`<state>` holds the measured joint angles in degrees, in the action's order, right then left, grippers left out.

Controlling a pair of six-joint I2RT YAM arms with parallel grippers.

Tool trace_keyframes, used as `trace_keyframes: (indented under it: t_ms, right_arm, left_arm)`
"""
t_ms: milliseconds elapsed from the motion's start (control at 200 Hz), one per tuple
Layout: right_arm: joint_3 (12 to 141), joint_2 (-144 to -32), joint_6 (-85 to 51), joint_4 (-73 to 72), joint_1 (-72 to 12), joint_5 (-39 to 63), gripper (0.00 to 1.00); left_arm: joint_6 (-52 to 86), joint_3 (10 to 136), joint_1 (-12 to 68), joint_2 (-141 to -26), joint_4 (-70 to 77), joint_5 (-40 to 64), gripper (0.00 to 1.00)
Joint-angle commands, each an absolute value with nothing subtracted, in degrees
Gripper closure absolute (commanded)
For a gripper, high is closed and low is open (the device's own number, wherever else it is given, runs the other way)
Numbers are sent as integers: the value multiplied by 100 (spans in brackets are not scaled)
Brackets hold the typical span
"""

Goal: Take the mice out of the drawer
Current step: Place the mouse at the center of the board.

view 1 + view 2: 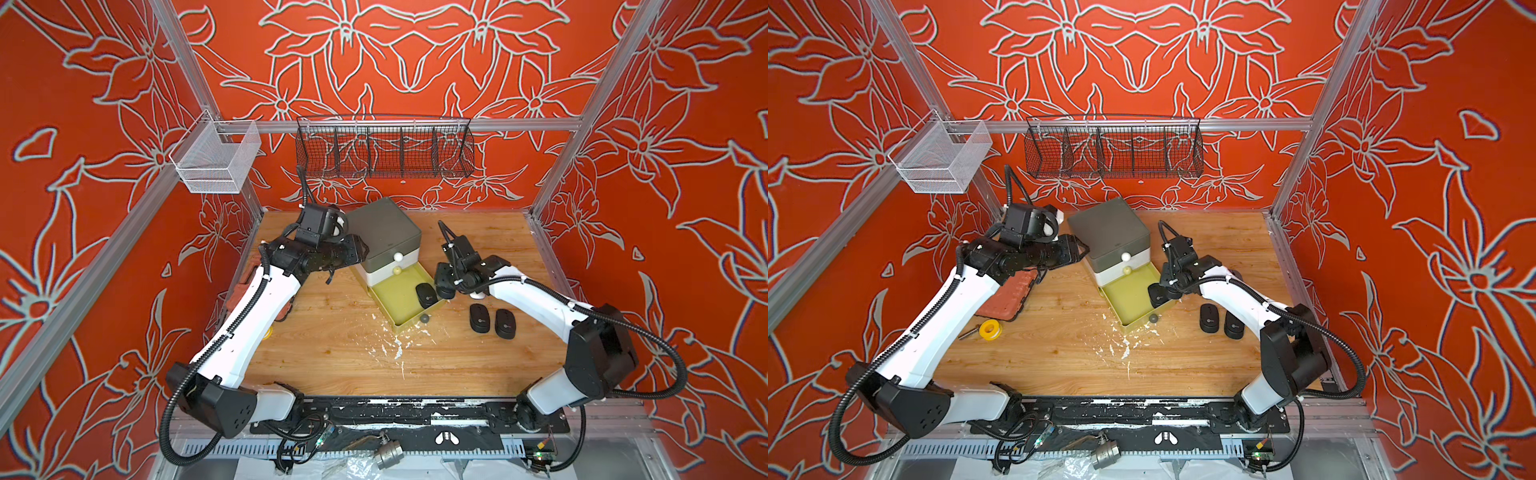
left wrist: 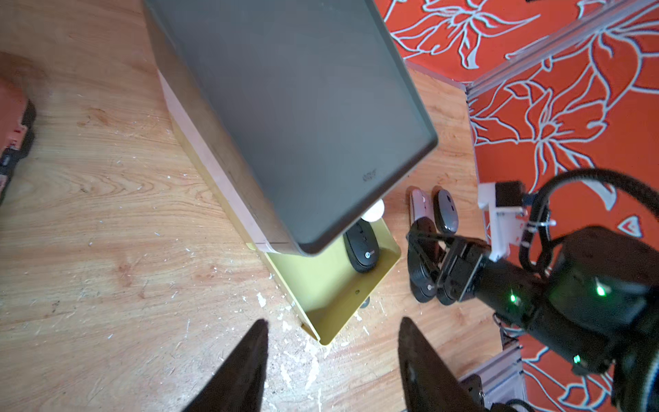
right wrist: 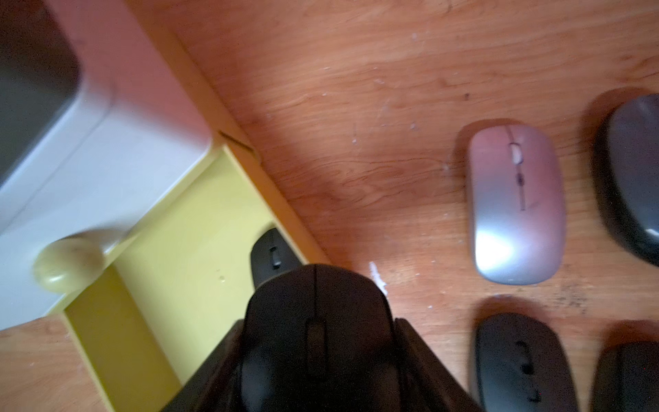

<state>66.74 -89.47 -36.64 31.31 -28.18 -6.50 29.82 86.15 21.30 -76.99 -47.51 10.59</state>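
The yellow drawer (image 1: 392, 297) stands pulled out of the grey-topped drawer unit (image 1: 382, 228). One black mouse (image 1: 426, 295) lies in the drawer by its right wall, also seen in the wrist views (image 2: 362, 249) (image 3: 272, 257). My right gripper (image 3: 315, 342) is shut on another black mouse (image 3: 315, 314), held just over the drawer's right rim (image 2: 424, 271). Several mice lie on the table to the right: a pink-silver one (image 3: 517, 203), a dark grey one (image 3: 631, 178) and two black ones (image 1: 480, 318) (image 1: 505, 324). My left gripper (image 2: 332, 321) hangs open and holds nothing, beside the unit's left side (image 1: 359, 249).
A red case (image 1: 1011, 297) and a yellow tape roll (image 1: 989, 329) lie at the left under my left arm. White crumbs (image 1: 390, 345) are scattered before the drawer. A black wire basket (image 1: 384, 151) hangs on the back rail and a white mesh basket (image 1: 216, 160) on the left rail.
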Motion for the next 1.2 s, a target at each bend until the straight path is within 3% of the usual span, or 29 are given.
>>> trace_keyframes:
  t_ms: [0, 585, 1001, 1196]
  right_arm:
    - [6900, -9201, -3025, 3480, -2533, -613, 44]
    - [8038, -11059, -2412, 3516, -1851, -393, 43]
    - [8004, -11478, -2474, 3393, -1789, -330, 43]
    - [7937, -11423, -2470, 3355, -1787, -281, 37]
  left_arm:
    - [2942, 8542, 2388, -7628, -4854, 863, 43]
    - [3234, 8374, 2592, -7698, -4570, 678, 43]
    - [3249, 8398, 2593, -7756, -4551, 655, 43]
    - [3236, 8403, 2593, -7731, -4553, 651, 43]
